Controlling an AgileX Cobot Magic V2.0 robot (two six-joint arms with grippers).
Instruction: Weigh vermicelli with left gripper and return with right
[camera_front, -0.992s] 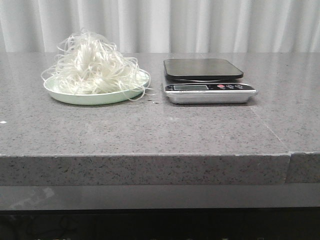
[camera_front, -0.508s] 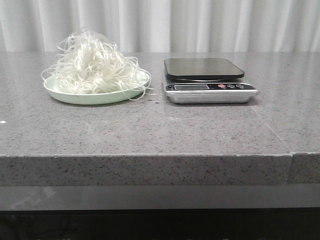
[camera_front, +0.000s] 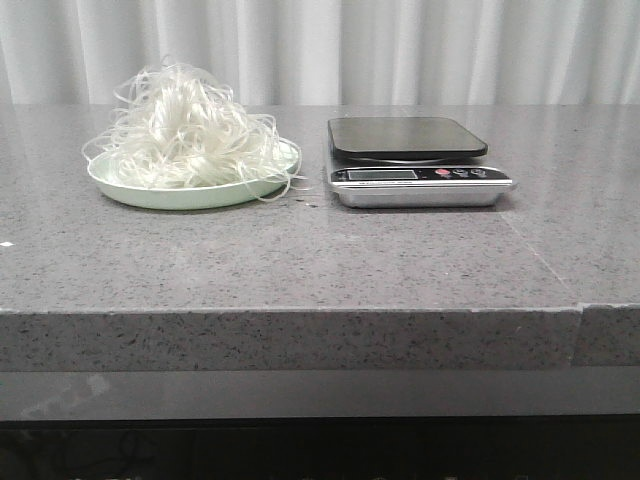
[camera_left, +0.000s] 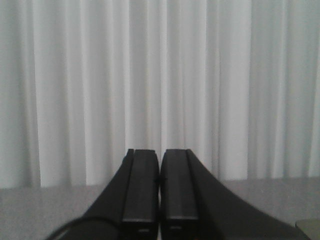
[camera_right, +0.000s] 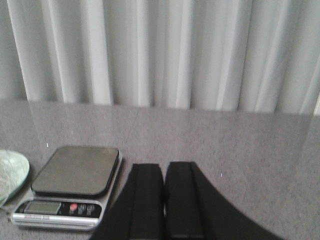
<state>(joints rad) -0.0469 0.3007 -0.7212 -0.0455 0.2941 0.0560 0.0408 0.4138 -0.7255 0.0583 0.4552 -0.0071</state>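
One vermicelli (camera_front: 185, 130) heap fills one green plate (camera_front: 130, 188) on the counter (camera_front: 320, 260). One scale (camera_front: 415, 160) stands beside it. Left claw (camera_left: 159, 200) and right claw (camera_right: 164, 200) are both closed, holding nothing.

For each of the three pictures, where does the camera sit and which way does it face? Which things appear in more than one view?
Front view: low before the counter, facing the curtain; shows vermicelli heaped on a green plate and a scale to its right; no robot parts.
Left wrist view: on the left arm, facing the curtain; the left hand is shut, empty.
Right wrist view: on the right arm, looking down over the counter; the right hand is shut, empty.
Shared: the scale and plate edge appear in front and right wrist views.
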